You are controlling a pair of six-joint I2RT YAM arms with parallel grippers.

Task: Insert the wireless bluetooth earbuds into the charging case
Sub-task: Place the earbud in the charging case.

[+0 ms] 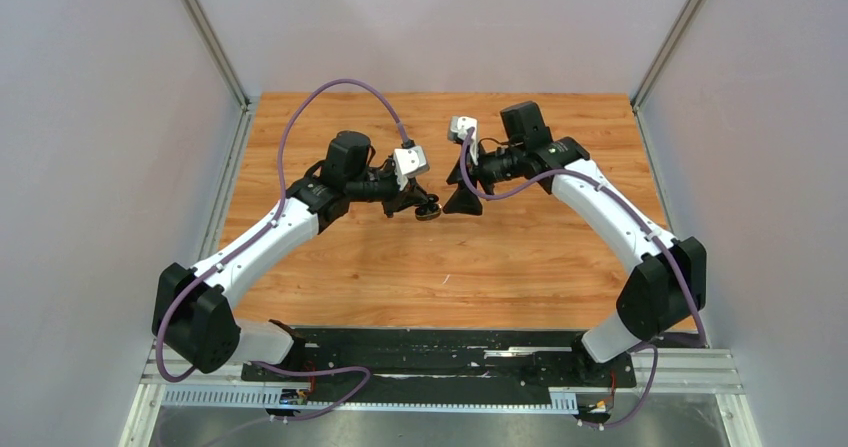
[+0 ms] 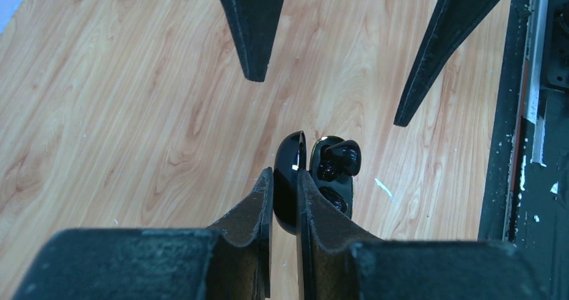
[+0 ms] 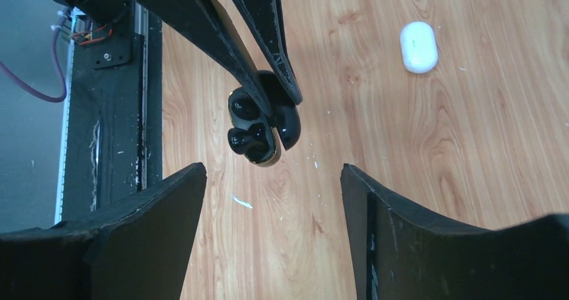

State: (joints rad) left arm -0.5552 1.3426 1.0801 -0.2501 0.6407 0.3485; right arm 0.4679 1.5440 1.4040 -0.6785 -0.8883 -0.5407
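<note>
Black, held: glossy black clamshell charging case [image 2: 288, 179], hinged open and carried clear of the table, its wells turned toward the opposite arm so that they can be reached.
Left tool: left gripper [image 2: 285, 176], black tapered fingers clamped hard onto the case lid, which is pinched edge-on between them.
Right tool: right gripper [image 3: 274, 169], matt black wedge fingers spread wide with nothing between them, aimed at the case from just beside it; a push or re-seat is judged to be intended.
Task item: small black rounded earbud [image 3: 245, 140], smooth and shiny, set in one well of the case and standing proud of it; judged not fully seated.
Second well: dark and rounded; it holds a second black earbud.
Surface: orange wood-grain laminate table [image 3: 402, 145], flecked with small white marks.
Spare: white oval closed case [image 3: 418, 47], smooth, laid flat on the table well apart.
</note>
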